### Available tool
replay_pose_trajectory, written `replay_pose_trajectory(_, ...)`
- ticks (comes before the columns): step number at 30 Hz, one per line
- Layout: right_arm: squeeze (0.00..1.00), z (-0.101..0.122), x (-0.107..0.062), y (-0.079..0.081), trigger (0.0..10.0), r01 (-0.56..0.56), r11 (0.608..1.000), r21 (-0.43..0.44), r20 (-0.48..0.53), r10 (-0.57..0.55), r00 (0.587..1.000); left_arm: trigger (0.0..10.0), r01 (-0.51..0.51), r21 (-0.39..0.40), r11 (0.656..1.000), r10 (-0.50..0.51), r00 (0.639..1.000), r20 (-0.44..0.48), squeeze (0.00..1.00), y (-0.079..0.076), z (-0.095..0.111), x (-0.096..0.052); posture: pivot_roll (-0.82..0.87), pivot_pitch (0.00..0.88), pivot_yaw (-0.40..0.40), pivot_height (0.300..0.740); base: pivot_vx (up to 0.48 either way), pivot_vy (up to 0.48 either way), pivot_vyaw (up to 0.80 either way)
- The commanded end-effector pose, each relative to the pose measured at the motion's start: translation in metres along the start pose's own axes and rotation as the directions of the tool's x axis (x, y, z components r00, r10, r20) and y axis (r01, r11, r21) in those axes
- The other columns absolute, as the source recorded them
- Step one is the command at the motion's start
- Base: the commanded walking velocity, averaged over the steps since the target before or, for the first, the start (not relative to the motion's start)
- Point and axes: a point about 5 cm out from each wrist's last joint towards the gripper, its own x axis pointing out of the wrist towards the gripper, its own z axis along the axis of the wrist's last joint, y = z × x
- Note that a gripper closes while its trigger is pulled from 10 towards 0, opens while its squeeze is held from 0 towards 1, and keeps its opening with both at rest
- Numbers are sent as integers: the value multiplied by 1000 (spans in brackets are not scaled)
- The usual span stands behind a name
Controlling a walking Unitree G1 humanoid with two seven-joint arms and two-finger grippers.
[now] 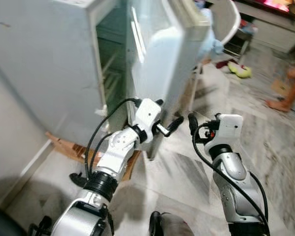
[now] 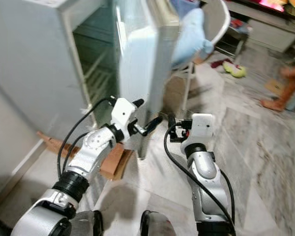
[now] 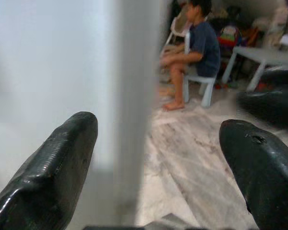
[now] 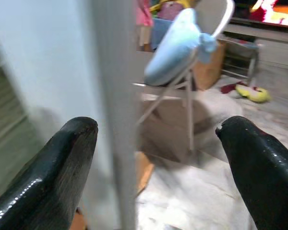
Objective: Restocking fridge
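Left eye view: marble floor [image 1: 265, 147], fridge [image 1: 49, 64] with door [image 1: 157, 54] ajar, folding chair [image 2: 206, 29] behind. Left end effector [image 1: 166, 118] spread at the door's edge; right end effector [image 4: 156, 158] spread nearby. Visible shelves look empty.

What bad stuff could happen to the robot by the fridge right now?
1. The fridge door hangs partly open and the left hand sits right at its lower edge, so the door might swing and bump or pinch the fingers.
2. The right hand is close beside the left one, and they could knock together.
3. A person's foot rests on the floor nearby, so moving forward to the right could be risky.
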Motion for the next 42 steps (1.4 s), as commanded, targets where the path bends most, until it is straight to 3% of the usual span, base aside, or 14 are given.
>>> replay_pose_trajectory(1,0,5,-1,-1,10000,3,1000,-2,25,-3,1000,10000,-30,-2,1000,30,999,-18,0,3,-7,-4,-36,111,-109,740,0,0,0)
replay_pose_trajectory(2,0,6,0,0,10000,-3,1000,3,34,3,999,10000,-88,25,996,89,995,-46,0,15,-13,-14,-36,111,-109,740,0,0,0)
replay_pose_trajectory(7,0,8,3,5,10000,-22,1000,0,43,22,999,10000,-155,45,987,158,986,-57,0,32,-17,-30,-25,110,-112,740,0,0,-160)
replay_pose_trajectory(10,0,8,3,5,10000,-23,1000,1,44,23,999,10000,-168,50,985,171,984,-57,0,34,-17,-33,-24,109,-113,740,185,-260,-800)
replay_pose_trajectory(16,0,5,1,6,10000,-20,1000,3,43,20,999,10000,-247,57,967,250,966,-64,0,43,-23,-52,-29,107,-106,740,179,-404,-404)
replay_pose_trajectory(19,0,3,0,5,10000,-12,1000,5,39,12,999,10000,-305,66,950,309,949,-65,0,47,-27,-77,-26,110,-105,740,0,-428,0)
replay_pose_trajectory(26,0,1,3,8,10000,-19,1000,13,38,18,999,10000,-419,20,908,420,905,-66,0,57,-25,-107,12,125,-103,740,0,-433,0)
replay_pose_trajectory(31,0,8,9,6,10000,-23,1000,3,64,23,998,10000,-463,45,885,465,882,-79,0,53,-21,-121,31,138,-92,740,0,-441,0)
replay_pose_trajectory(36,0,11,11,2,10000,-6,1000,1,73,6,997,10000,-496,8,869,494,864,-102,0,47,-22,-134,27,151,-91,740,0,-442,0)
replay_pose_trajectory(42,0,9,8,4,10000,-12,1000,-6,66,12,998,10000,-502,9,865,498,857,-133,0,49,-25,-140,7,152,-90,740,0,-439,0)
